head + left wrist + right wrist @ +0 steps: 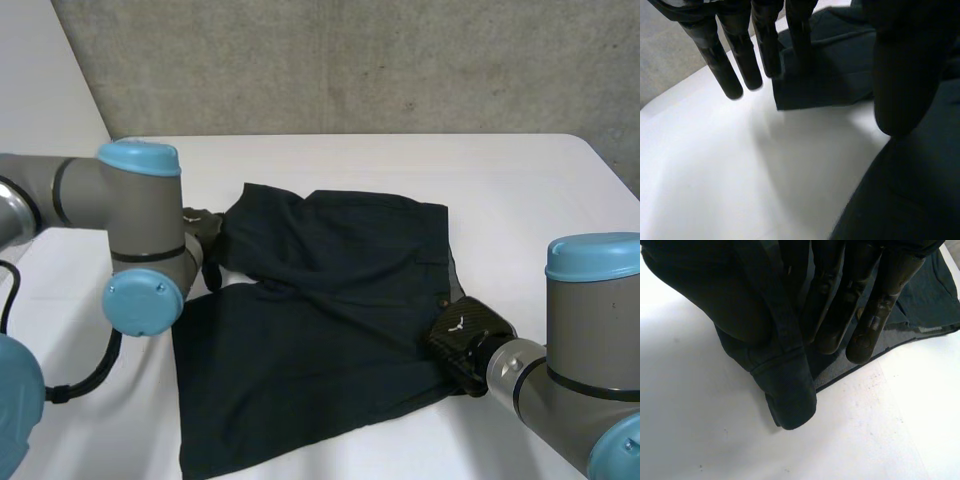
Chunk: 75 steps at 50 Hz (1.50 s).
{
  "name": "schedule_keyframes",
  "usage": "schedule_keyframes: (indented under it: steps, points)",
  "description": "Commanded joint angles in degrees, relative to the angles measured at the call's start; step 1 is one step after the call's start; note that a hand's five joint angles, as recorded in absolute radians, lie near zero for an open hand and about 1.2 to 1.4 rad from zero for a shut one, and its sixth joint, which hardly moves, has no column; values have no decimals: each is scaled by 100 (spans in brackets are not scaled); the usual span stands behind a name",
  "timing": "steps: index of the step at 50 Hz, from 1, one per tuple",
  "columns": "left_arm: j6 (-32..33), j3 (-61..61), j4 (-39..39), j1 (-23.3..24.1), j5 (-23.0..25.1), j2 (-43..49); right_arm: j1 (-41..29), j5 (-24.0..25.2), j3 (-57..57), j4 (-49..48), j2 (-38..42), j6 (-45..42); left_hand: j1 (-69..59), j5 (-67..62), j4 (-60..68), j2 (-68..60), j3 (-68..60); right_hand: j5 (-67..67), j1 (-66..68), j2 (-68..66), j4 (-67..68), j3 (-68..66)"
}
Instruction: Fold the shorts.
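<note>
Both hands on navy shorts (320, 300), spread flat mid-bench (520, 180); no fold made yet, by look. Right hand (830, 305) fingers pinch waistband (787, 390) against thumb. Left hand (742, 55) fingers straight, spread, over far-left leg hem (810, 95). You have whole fold left.

The dark shorts (330, 300) lie spread on the white table (520, 180). The waistband is at 3 o'clock, its corner bunched up at 4 o'clock. One leg reaches toward 10 o'clock, the other toward 7 o'clock.
</note>
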<state>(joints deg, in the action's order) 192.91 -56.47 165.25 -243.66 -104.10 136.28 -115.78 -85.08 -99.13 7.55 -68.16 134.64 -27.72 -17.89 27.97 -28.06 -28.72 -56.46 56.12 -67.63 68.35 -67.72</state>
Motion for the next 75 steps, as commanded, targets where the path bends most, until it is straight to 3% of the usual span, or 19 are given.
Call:
schedule_keyframes:
  steps: [1, 6, 10, 15, 17, 22, 27, 39, 44, 46, 53, 59, 67, 73, 74, 75]
  points:
    - [-702, -496, -335, -41, 83, -979, -6, 9, 43, -35, -13, 335, 439, 455, -463, 473, 538, -1354, 2388, -1237, 1165, -1228]
    - [-694, -1172, -371, -67, 328, -1656, -6, 9, 78, -122, -22, 501, 456, 472, -480, 489, 555, -1354, 2388, -1237, 1165, -1228]
    - [-667, -2199, -178, -6, 960, -2279, -6, 44, 95, -202, -39, 914, 472, 489, -497, 506, 572, -1354, 2388, -1237, 1165, -1228]
    - [-239, -3105, 1365, -41, 1751, -2773, -15, 97, 104, -193, -39, 1029, 792, 808, -816, 826, 891, -1354, 2388, -1237, 1165, -1228]
    - [69, -3195, 1816, -76, 1823, -2738, -15, 97, 104, -193, -39, 1029, 775, 791, -800, 809, 875, -1354, 2388, -1237, 1165, -1228]
    - [1482, -2924, 2336, -321, 1805, -2090, 2, 97, 69, -202, -39, 1038, 775, 791, -800, 809, 875, -1354, 2388, -1237, 1165, -1228]
    - [2180, -2545, 2205, -603, 1727, -1394, 3, 97, 60, -202, -39, 1038, 691, 708, -716, 725, 791, -1354, 2388, -1237, 1165, -1228]
    - [2180, -1745, 2161, -700, 1647, -436, 11, 88, 69, -210, -39, 1029, -249, -232, 224, -215, -149, -1354, 2388, -1237, 1165, -1228]
    - [2180, -1657, 2178, -674, 1682, -347, 11, 88, 69, -210, -31, 1029, -1879, -1863, 1854, -1845, -1780, -1354, 2388, -1237, 1165, -1228]
    - [2180, -1648, 2213, -674, 1682, -347, 11, 88, 69, -219, -31, 1029, -3186, -3170, 3161, -3152, -3086, -1354, 2388, -1237, 1165, -1228]
    - [2180, -1648, 2275, -691, 1674, -347, 11, 79, 78, -219, -31, 1029, -5225, -5209, 5201, -5191, -5126, -1354, 2388, -1237, 1165, -1228]
    - [2198, -1648, 2275, -717, 1507, -330, 11, 88, 78, -219, -31, 1029, -5228, -5211, 5203, -5194, -5128, -1354, 2388, -1237, 1165, -1228]
    - [2180, -1640, 2266, -753, 348, -347, -6, 79, 69, -210, -22, 1029, -5228, -5211, 5203, -5194, -5128, -1354, 2388, -1237, 1165, -1228]
    - [2049, -1613, 2240, -656, 100, -347, -6, 79, 60, -210, -13, 1029, -5228, -5211, 5203, -5194, -5128, -1354, 2388, -1237, 1165, -1228]
    - [2005, -1613, 2240, -639, 100, -347, -6, 79, 60, -210, -22, 1029, -5163, -5147, 5139, -5129, -5064, -1354, 2388, -1237, 1165, -1228]
    - [1918, -1622, 2222, -604, 109, -347, 2, 88, 60, -210, -22, 1029, -3814, -3798, 3789, -3780, -3714, -1354, 2388, -1237, 1165, -1228]
